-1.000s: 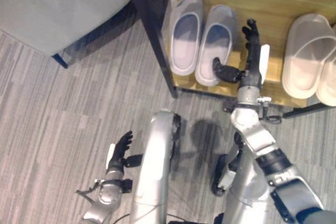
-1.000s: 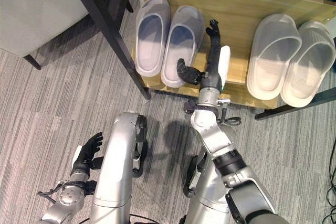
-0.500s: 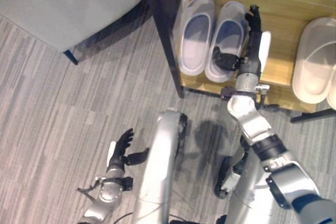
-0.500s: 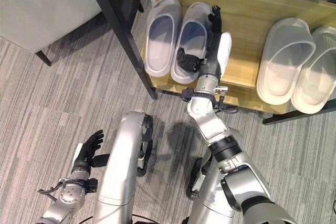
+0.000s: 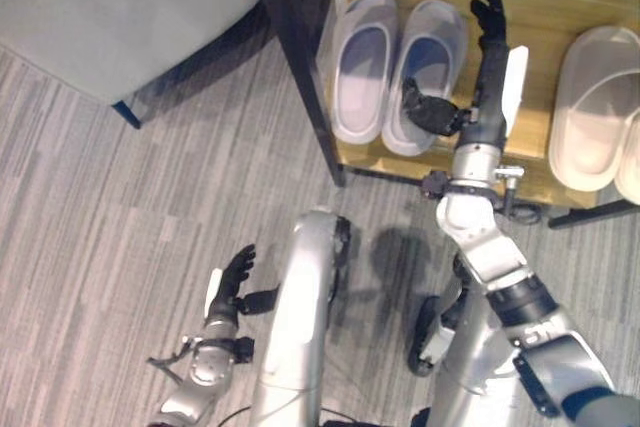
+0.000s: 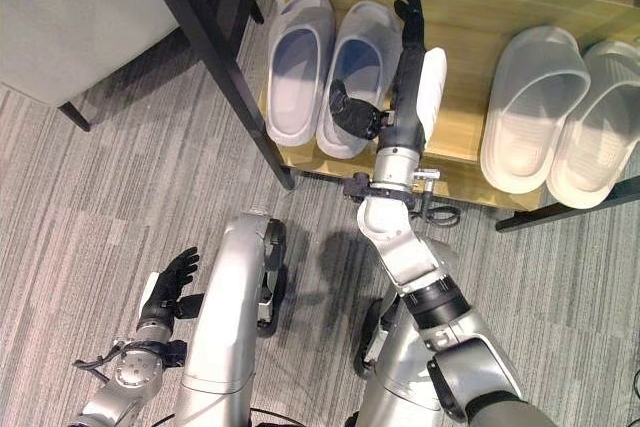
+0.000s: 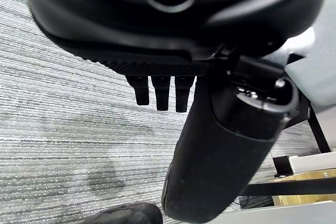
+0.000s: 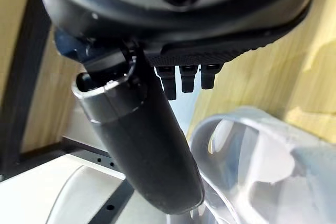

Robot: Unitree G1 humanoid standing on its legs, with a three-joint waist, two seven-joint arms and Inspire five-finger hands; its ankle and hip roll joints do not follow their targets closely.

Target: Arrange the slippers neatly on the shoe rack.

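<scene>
I judge the task nearly done: both pale slipper pairs [image 6: 335,72] [image 6: 560,122] sit side by side on the shoe rack [image 6: 470,7], my right hand [image 6: 405,77] flat-fingered at the left pair's 3 o'clock edge, left hand [image 6: 172,282] relaxed, empty, near the floor.

Right arm stretched forward, left arm low.
Right hand [image 6: 405,87] fingers straight, thumb splayed; left hand [image 6: 170,287] relaxed, fingers straight.
</scene>
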